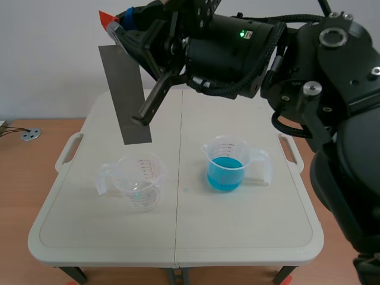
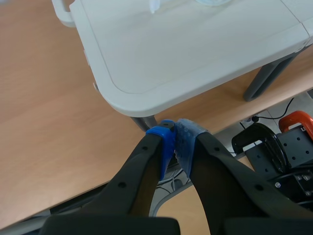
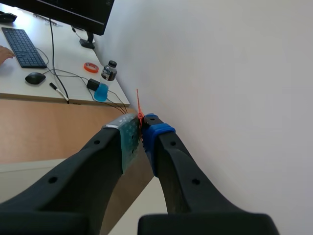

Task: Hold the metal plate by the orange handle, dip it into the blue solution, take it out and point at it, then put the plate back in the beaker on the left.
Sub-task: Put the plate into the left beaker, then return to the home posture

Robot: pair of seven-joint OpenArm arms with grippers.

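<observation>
The right tool (image 3: pixel 142 128), closed on the orange handle (image 1: pixel 107 21), holds the metal plate (image 1: pixel 126 98) almost upright above the beaker (image 1: pixel 141 181) nearer the left edge of the surface (image 1: pixel 249 231), I think so that its lower end is free of it.

Right arm (image 1: pixel 285 53): we see it raised across the scene view's top, extending past the middle.
Right gripper (image 3: pixel 142 128): fingers pressed onto the thin orange handle (image 3: pixel 139 105).
Left gripper (image 2: pixel 175 139): we see its pads meeting, nothing between.
</observation>
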